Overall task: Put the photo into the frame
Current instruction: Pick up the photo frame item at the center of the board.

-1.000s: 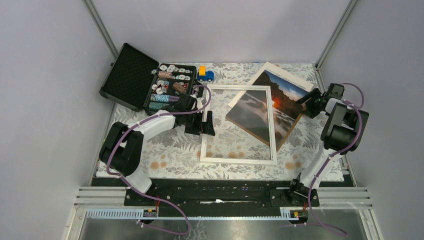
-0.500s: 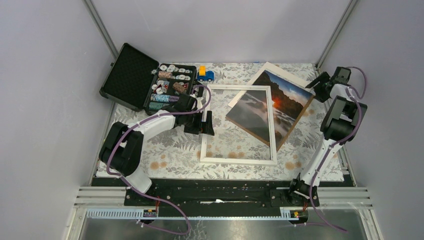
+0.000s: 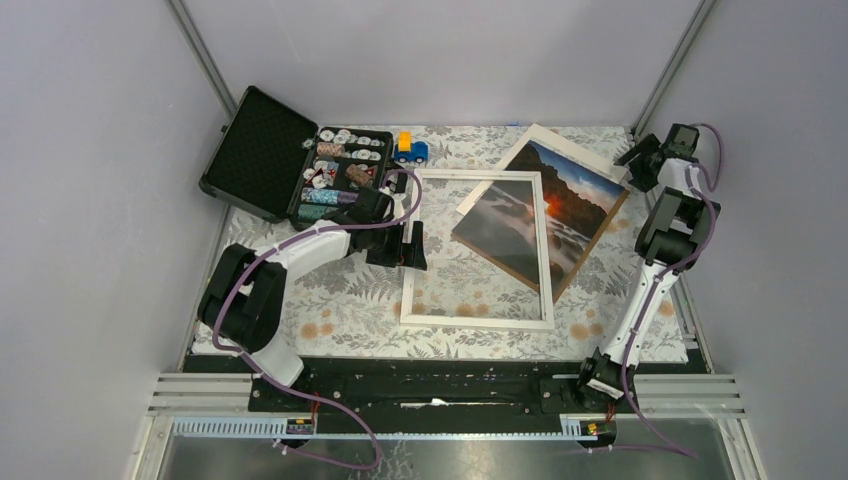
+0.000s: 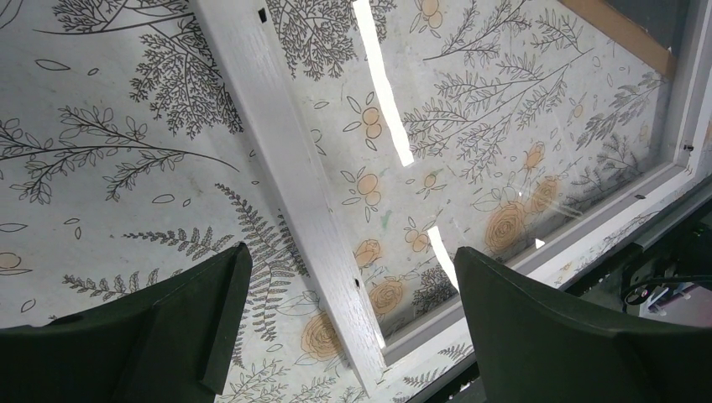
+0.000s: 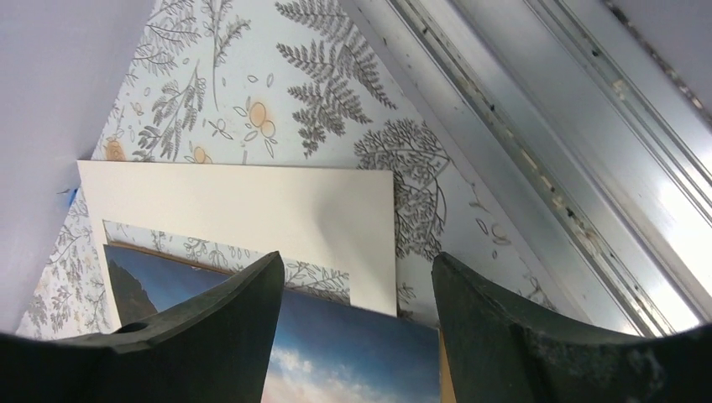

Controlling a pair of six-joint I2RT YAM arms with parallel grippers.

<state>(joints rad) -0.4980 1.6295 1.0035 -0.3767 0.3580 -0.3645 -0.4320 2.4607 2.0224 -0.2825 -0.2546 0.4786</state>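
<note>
lying near right gripper [image 5: 353,267]: the photo [image 5: 346,363]

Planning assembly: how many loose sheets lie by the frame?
2: the photo, partly under the frame at right; the cream mat beneath that photo's far end. Others possibly hidden.

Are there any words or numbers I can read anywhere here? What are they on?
No text can be read in any view.
Round pieces in the black case: any marks are too small to make out.
Photo, frame, toy truck: no writing shows.
</note>
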